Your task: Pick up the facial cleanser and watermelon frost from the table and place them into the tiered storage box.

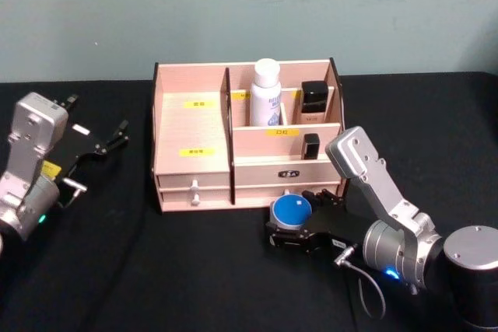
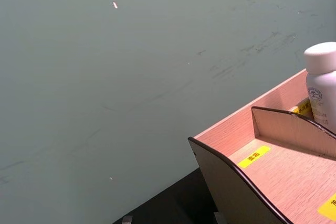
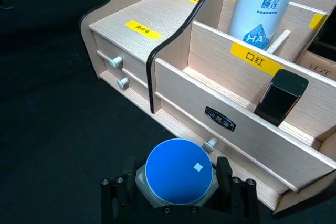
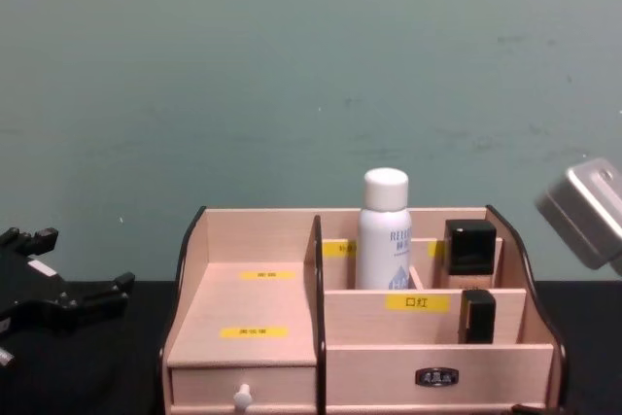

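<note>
The right gripper point(image 3: 176, 184) is open around a blue-lidded jar point(image 3: 178, 169) just in front of the tiered storage box point(image 1: 191, 126), near its right drawer knob point(image 3: 211, 143). Open black table point(image 1: 117, 270) spreads to the jar's left. The left gripper point(image 1: 97, 153) hangs spread wide, well apart on the left. The jar's sides are hidden, so whether it touches the table is unclear. A white bottle point(image 3: 262, 6) in a back compartment reads "RELLET". A yellow label point(image 3: 257, 59) reads 口红.
</note>
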`<state>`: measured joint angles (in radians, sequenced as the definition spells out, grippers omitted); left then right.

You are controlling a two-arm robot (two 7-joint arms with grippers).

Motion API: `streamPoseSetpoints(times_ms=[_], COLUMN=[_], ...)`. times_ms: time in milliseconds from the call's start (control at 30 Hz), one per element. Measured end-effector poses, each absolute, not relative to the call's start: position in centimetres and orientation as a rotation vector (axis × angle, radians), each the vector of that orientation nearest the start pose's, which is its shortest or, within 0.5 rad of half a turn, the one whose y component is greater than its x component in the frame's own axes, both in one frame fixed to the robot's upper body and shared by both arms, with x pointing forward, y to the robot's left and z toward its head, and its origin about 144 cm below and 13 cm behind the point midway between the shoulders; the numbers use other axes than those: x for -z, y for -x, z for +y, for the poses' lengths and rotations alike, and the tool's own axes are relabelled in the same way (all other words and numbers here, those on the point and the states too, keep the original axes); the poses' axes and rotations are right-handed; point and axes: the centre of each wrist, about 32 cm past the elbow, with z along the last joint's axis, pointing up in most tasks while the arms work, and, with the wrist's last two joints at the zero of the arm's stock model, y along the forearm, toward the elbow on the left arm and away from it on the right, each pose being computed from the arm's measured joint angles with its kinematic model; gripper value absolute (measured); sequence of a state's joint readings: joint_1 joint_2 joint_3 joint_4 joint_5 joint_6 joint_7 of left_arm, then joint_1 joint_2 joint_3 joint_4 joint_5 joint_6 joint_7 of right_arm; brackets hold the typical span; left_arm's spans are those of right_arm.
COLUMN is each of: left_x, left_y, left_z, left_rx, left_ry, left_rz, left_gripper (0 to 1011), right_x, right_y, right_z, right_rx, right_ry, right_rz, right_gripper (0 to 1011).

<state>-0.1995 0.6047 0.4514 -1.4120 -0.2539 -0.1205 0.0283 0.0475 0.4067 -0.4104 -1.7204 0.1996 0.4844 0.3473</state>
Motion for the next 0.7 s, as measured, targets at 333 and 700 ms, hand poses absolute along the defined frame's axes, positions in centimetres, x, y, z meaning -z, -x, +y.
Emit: streamPoseSetpoints(times_ms=[333, 700], left_x=[-113.98, -113.98], left_y=[-48.86, -48.86], left_z=[30.97, 30.97], left_rx=[-1.248, -1.248], left_ry=[-0.304, -0.304], left_rz=[-0.285, -0.285], left_gripper=[1001, 1001], right_x=[-116.88, -116.89], right_y=[-44.25, -44.24], right_z=[-20.86, -20.86], right_rx=[0.821, 0.821], right_ry=[0.478, 0.477], right_rz=[0.178, 0.178], right_gripper=[750, 729])
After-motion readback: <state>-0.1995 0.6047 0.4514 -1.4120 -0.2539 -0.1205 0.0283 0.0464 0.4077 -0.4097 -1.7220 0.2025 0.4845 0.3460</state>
